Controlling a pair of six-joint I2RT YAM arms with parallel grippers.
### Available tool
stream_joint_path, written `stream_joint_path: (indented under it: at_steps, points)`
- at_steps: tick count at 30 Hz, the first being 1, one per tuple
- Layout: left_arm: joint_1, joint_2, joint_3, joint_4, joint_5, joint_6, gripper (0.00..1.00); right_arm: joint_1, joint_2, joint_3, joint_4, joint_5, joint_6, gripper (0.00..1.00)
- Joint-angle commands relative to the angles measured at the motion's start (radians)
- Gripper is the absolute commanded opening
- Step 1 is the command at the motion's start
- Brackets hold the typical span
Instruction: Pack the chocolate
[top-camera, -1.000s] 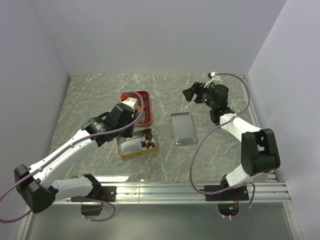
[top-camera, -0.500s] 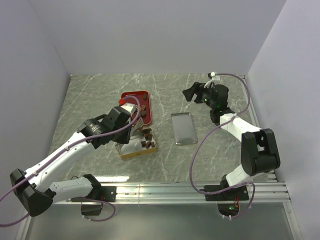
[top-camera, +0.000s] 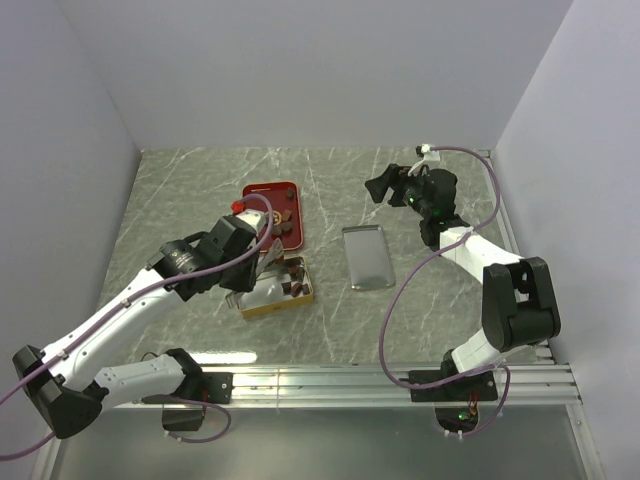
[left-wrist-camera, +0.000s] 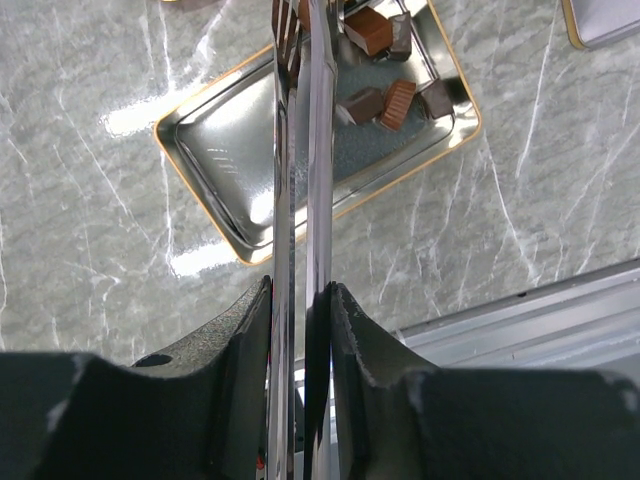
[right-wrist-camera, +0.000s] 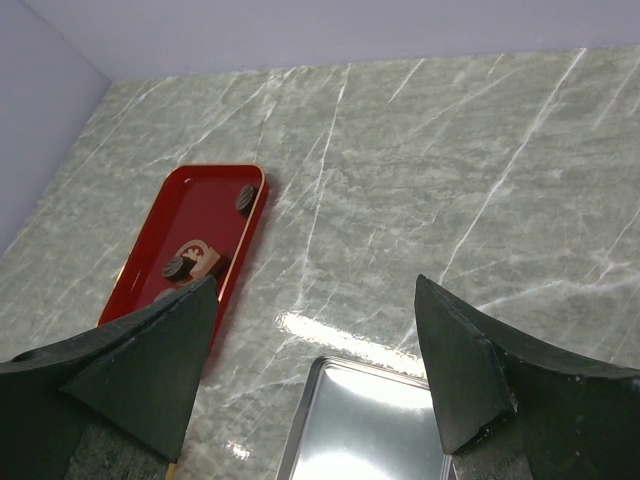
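Several chocolate pieces (left-wrist-camera: 398, 103) in gold tin (left-wrist-camera: 215, 150) ahead of left pincer (left-wrist-camera: 300, 295), clamped on tongs (left-wrist-camera: 318, 150), right pincer (right-wrist-camera: 315, 300) apart above lid (right-wrist-camera: 370, 430)

Left end effector (left-wrist-camera: 298, 292) pointing down, clamped on tongs (left-wrist-camera: 306, 150); right end effector (right-wrist-camera: 315, 287) raised, spread wide.

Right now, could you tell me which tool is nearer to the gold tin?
Left. The left tool hangs just above the tin, holding tongs over it; the right tool is far off, beyond the lid.

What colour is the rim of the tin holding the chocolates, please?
The tin's rim is gold, best seen in the left wrist view.
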Motion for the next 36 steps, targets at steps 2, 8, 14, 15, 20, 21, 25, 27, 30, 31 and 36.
stream_joint_path:
  at_steps: [2,8,14,15,20,21,25,27,30,31,36]
  points:
    - [-0.003,-0.033,0.047,-0.017,0.044,-0.006,0.32,-0.002,-0.015,0.030,0.023,-0.003,-0.010,0.86]
    - [-0.003,-0.045,0.045,-0.029,0.049,-0.010,0.32,0.000,-0.013,0.030,0.023,-0.003,-0.011,0.86]
    - [-0.003,-0.043,0.039,-0.040,0.038,-0.016,0.39,0.000,-0.010,0.031,0.020,-0.003,-0.013,0.86]
    - [-0.003,-0.042,0.037,-0.037,0.038,-0.016,0.41,0.000,-0.012,0.031,0.020,-0.003,-0.013,0.86]
    - [-0.003,-0.036,0.045,-0.037,0.027,-0.010,0.41,0.001,-0.010,0.031,0.022,-0.001,-0.014,0.86]
    - [-0.005,-0.037,0.051,-0.037,0.024,-0.010,0.40,0.000,-0.010,0.031,0.022,-0.001,-0.014,0.86]
    - [-0.005,-0.040,0.085,-0.043,0.015,0.001,0.37,0.001,-0.012,0.033,0.020,-0.001,-0.014,0.86]
    - [-0.003,-0.042,0.112,-0.055,-0.002,0.006,0.37,0.001,-0.012,0.031,0.019,-0.001,-0.014,0.86]
    - [-0.005,-0.043,0.143,-0.066,-0.022,0.007,0.37,0.001,-0.013,0.031,0.020,-0.001,-0.016,0.86]
    - [-0.003,-0.045,0.151,-0.069,-0.036,0.009,0.36,0.001,-0.015,0.030,0.022,0.000,-0.016,0.86]
    - [-0.003,-0.054,0.143,-0.025,-0.178,-0.009,0.36,0.001,-0.012,0.028,0.026,-0.007,-0.013,0.86]
